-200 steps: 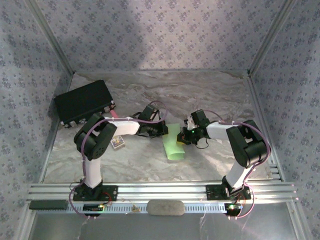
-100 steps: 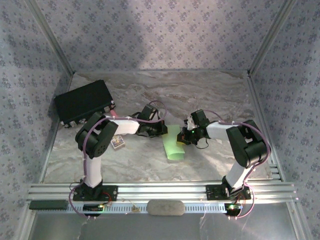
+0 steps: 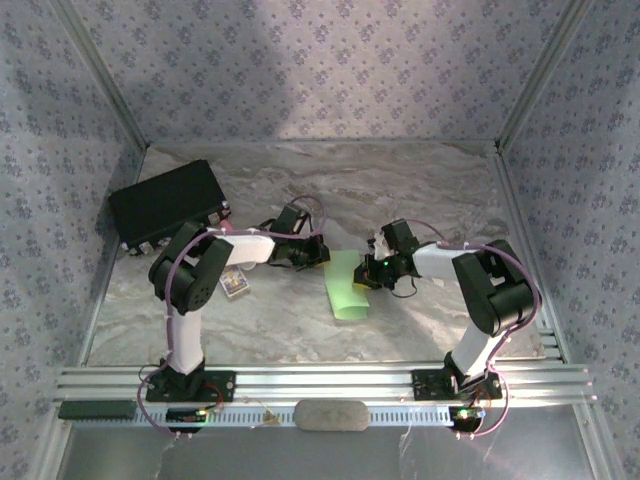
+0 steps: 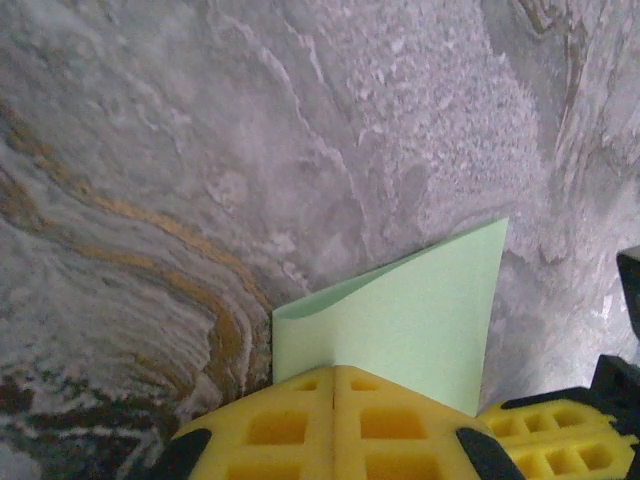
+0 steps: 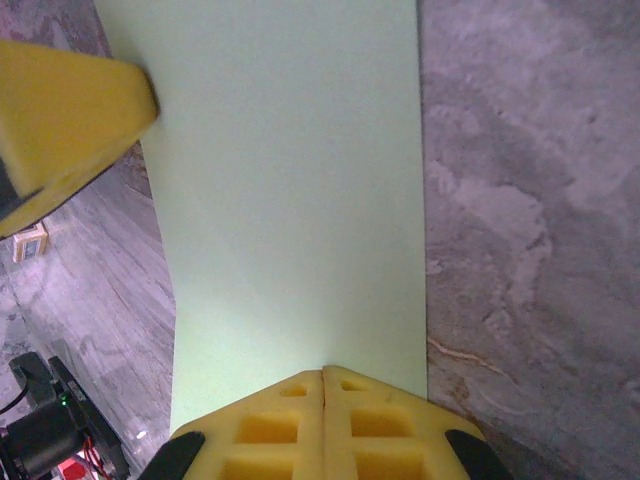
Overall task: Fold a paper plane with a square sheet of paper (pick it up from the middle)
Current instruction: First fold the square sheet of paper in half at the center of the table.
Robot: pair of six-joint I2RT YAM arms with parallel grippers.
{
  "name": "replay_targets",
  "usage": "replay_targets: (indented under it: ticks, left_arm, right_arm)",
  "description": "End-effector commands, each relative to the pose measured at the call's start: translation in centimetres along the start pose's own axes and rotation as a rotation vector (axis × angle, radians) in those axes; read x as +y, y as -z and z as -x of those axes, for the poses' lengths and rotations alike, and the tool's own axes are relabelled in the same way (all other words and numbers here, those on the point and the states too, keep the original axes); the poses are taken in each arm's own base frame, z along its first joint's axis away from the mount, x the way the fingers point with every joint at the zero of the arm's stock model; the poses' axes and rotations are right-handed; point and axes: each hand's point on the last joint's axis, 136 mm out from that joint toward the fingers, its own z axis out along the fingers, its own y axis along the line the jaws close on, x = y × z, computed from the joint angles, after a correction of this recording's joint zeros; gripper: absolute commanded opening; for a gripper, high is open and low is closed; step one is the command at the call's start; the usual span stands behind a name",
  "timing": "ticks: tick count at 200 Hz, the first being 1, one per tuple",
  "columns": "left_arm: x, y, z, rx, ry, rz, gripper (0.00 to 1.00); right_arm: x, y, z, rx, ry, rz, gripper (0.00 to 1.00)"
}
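Observation:
The square sheet of paper (image 3: 346, 285) lies folded into a narrow pale-green strip on the marbled table, between the two arms. My left gripper (image 3: 318, 256) is shut, its yellow tips at the strip's far left edge. In the left wrist view the paper (image 4: 410, 315) shows just past the closed tips (image 4: 334, 370), one layer curling up slightly. My right gripper (image 3: 368, 272) is shut at the strip's right edge. The right wrist view has flat paper (image 5: 290, 200) stretching away from the closed tips (image 5: 323, 371), with the left gripper's fingers (image 5: 60, 120) at its far corner. Neither seam visibly clamps paper.
A big black box (image 3: 165, 203) stands at the back left. A small yellowish card box (image 3: 235, 283) lies by the left arm. Patterned walls close in three sides. An aluminium rail (image 3: 320, 383) runs along the near edge.
The left gripper has shifted slightly left, back from the strip's top edge. The paper and the right arm stay where they were.

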Motion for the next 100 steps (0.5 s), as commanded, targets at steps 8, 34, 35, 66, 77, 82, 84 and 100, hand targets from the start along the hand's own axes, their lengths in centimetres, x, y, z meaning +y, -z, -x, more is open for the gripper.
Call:
replay_targets:
  ticks: [8,34,35,66,77,82,84,100]
  left_arm:
    - [3.8,0.0,2.4,-0.082,0.083,0.15,0.0]
    - [3.5,-0.1,3.2,-0.088,0.091,0.152,0.0]
    - [3.5,-0.1,3.2,-0.088,0.092,0.153,0.0]
    - [3.1,0.0,4.0,-0.102,0.091,0.17,0.0]
    - [3.1,0.0,4.3,-0.106,0.095,0.177,0.0]
    - [3.0,-0.1,4.4,-0.106,0.096,0.178,0.0]
    - [3.0,-0.1,4.4,-0.106,0.096,0.179,0.0]
    - [3.1,-0.1,4.8,-0.113,0.107,0.196,0.0]
  right_arm:
    - [-6.4,-0.6,-3.7,0.085,-0.101,-0.231,0.0]
    - [-6.5,-0.4,-3.7,0.079,-0.105,-0.227,0.0]
    - [-6.4,-0.4,-3.7,0.079,-0.104,-0.226,0.0]
    - [-6.5,-0.3,-3.7,0.075,-0.105,-0.224,0.0]
    - [-6.5,-0.2,-3.6,0.072,-0.103,-0.223,0.0]
    - [-6.5,-0.2,-3.6,0.073,-0.102,-0.221,0.0]
    - [-6.4,-0.2,-3.6,0.073,-0.102,-0.221,0.0]
    - [-6.5,-0.2,-3.7,0.071,-0.105,-0.221,0.0]
